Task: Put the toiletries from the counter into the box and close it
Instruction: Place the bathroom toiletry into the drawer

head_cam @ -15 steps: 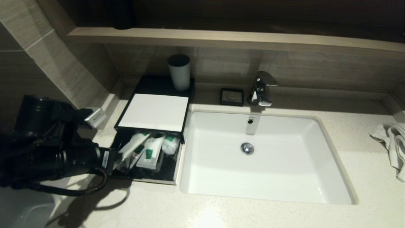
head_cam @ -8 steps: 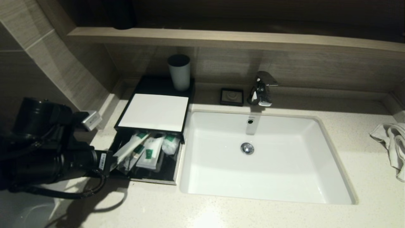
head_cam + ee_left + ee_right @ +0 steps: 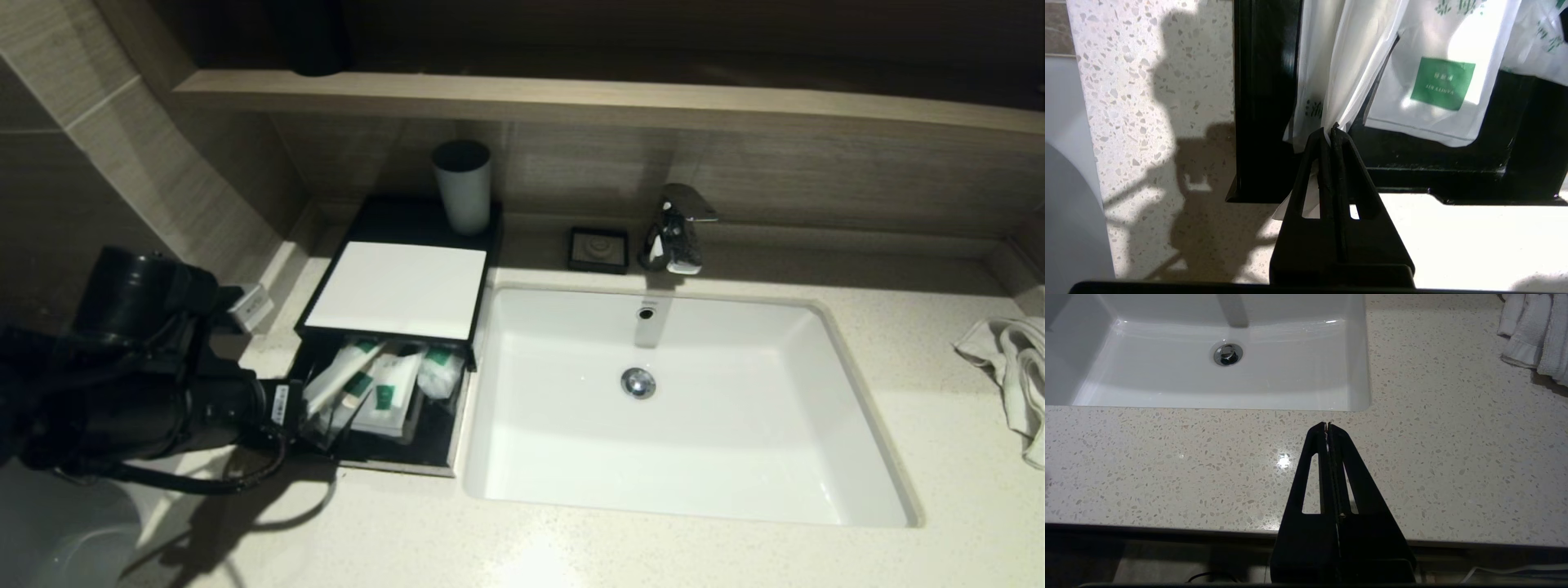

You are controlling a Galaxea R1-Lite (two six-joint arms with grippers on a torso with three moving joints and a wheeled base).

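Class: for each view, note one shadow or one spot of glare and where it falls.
Head view: the left arm's shadow lies on the counter before the box. Left wrist view: the left gripper casts shadow on speckled stone. Right wrist view: glare beside the right gripper.

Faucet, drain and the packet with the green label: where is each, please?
faucet (image 3: pixel 676 229): head view, on its chrome body.
drain (image 3: pixel 638 382): head view, on the metal plug.
packet with the green label (image 3: pixel 1437 94): left wrist view, on the label.

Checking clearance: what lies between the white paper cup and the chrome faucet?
A small black square dish on the counter ledge, seen in the head view.
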